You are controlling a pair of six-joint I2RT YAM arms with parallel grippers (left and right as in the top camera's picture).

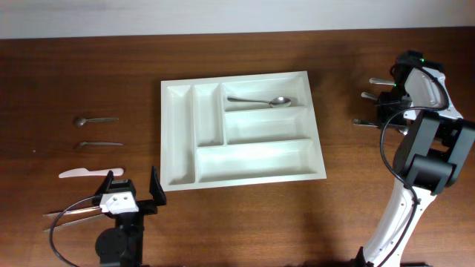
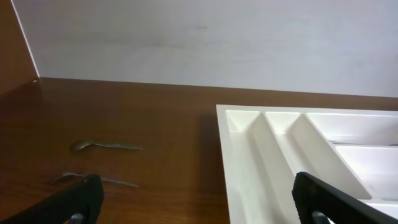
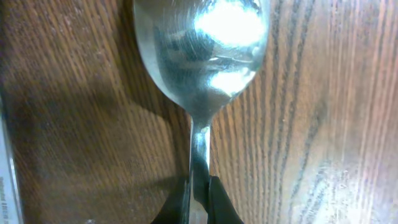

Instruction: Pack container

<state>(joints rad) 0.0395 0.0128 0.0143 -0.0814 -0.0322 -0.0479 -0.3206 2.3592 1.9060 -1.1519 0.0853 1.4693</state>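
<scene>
The white five-compartment container [image 1: 178,141] lies mid-table with one metal spoon [image 1: 260,101] in its top right compartment. It also shows in the left wrist view [image 2: 249,155]. My right gripper [image 3: 199,202] is shut on the handle of a metal spoon [image 3: 205,50] that lies low over the wood. In the overhead view this gripper [image 1: 393,100] is at the far right of the table, right of the container. My left gripper [image 1: 131,187] is open and empty near the front left, just left of the container's front corner.
Three metal utensil ends [image 1: 369,95] stick out leftward from under the right arm. On the left lie a spoon [image 1: 95,119], a thin utensil [image 1: 100,144], a white knife [image 1: 85,173] and thin sticks [image 1: 70,215] beside the left arm.
</scene>
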